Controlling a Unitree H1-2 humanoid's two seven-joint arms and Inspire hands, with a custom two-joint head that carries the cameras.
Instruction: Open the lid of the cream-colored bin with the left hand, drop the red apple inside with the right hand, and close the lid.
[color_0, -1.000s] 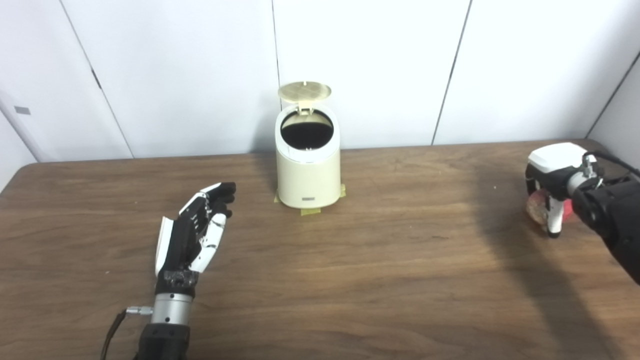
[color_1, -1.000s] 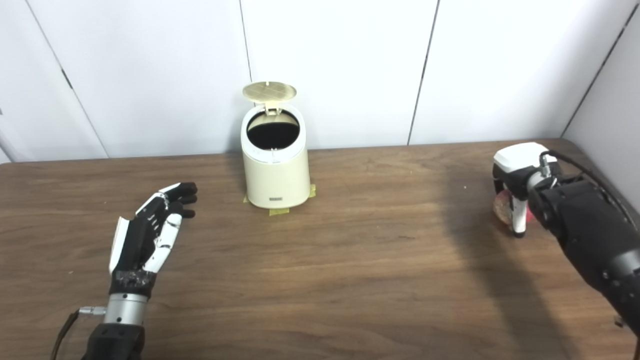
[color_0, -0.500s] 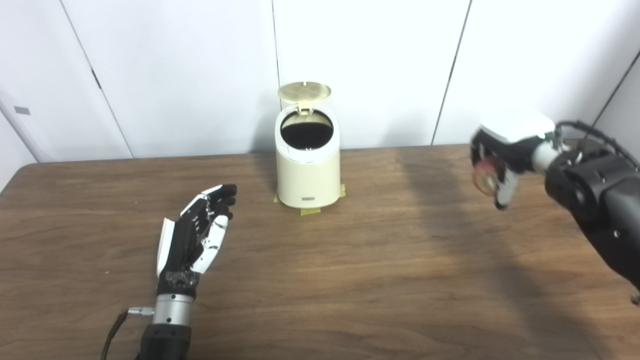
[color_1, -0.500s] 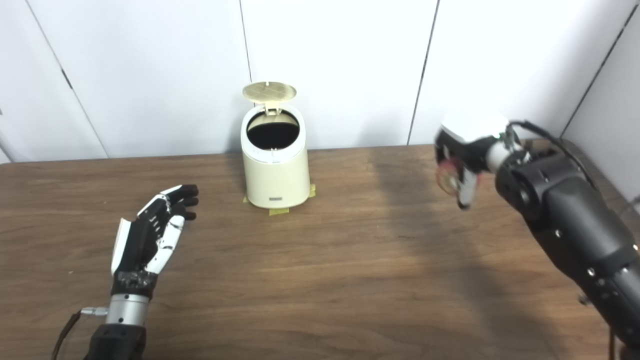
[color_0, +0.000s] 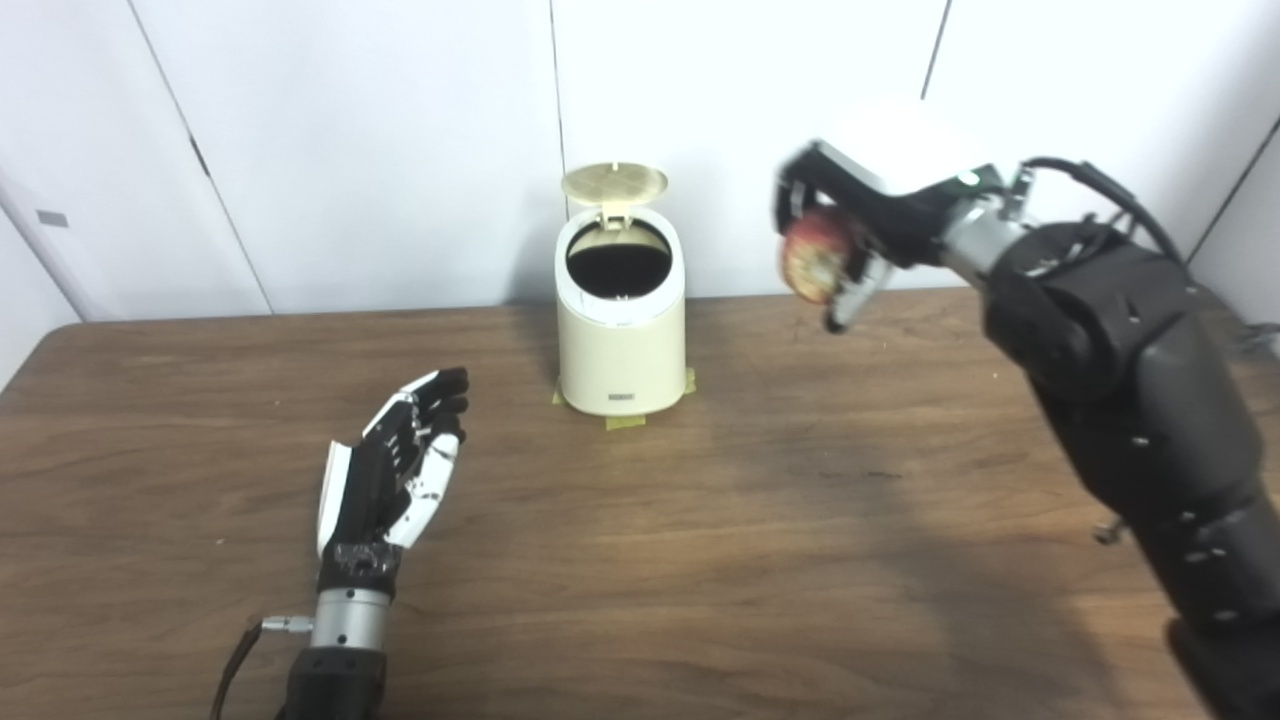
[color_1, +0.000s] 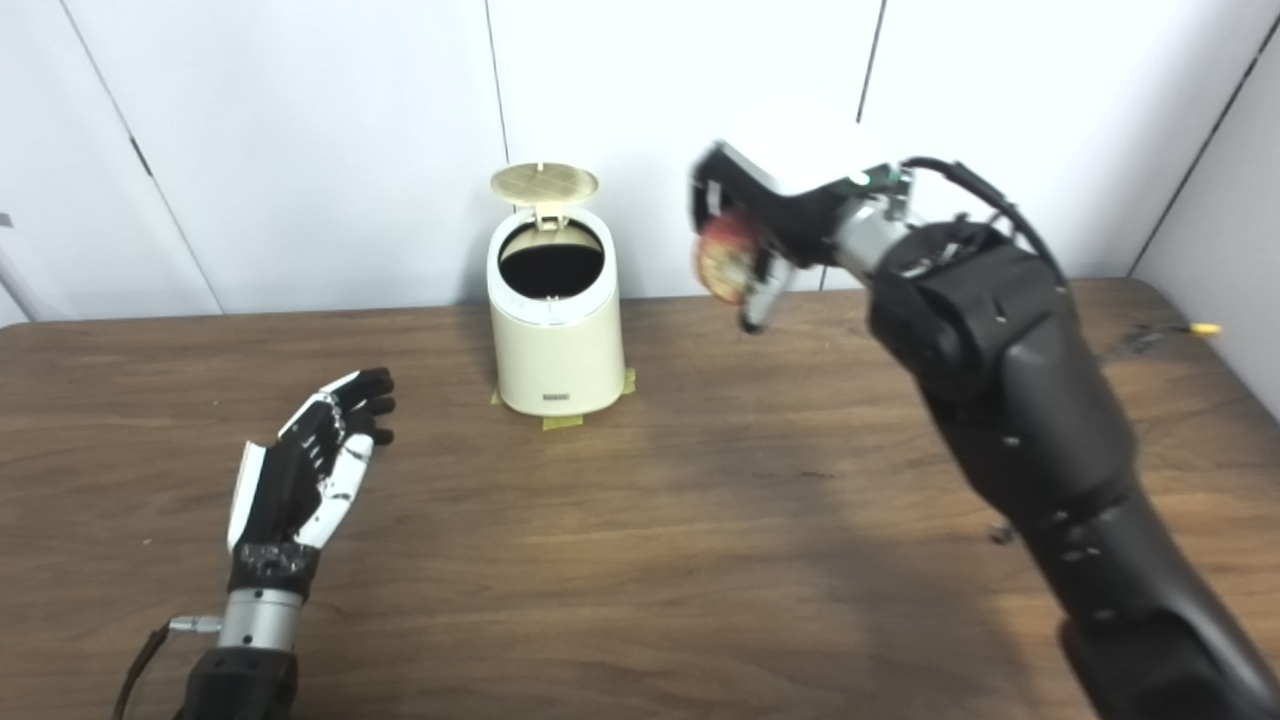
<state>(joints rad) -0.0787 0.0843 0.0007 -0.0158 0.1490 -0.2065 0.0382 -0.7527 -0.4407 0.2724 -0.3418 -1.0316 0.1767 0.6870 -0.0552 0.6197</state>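
R hand carrying apple, bin lid up.
Right hand (color_0: 850, 215) fingers curled round the red apple (color_0: 812, 257), held in the air, above and to the right of the cream bin (color_0: 621, 330). Bin's round lid (color_0: 614, 183) stands flipped back, dark opening exposed; yellow tape (color_0: 625, 421) at its base. Left hand (color_0: 400, 465) empty, fingers apart, palm facing inward, low over the wooden table (color_0: 700, 560), front-left of bin.
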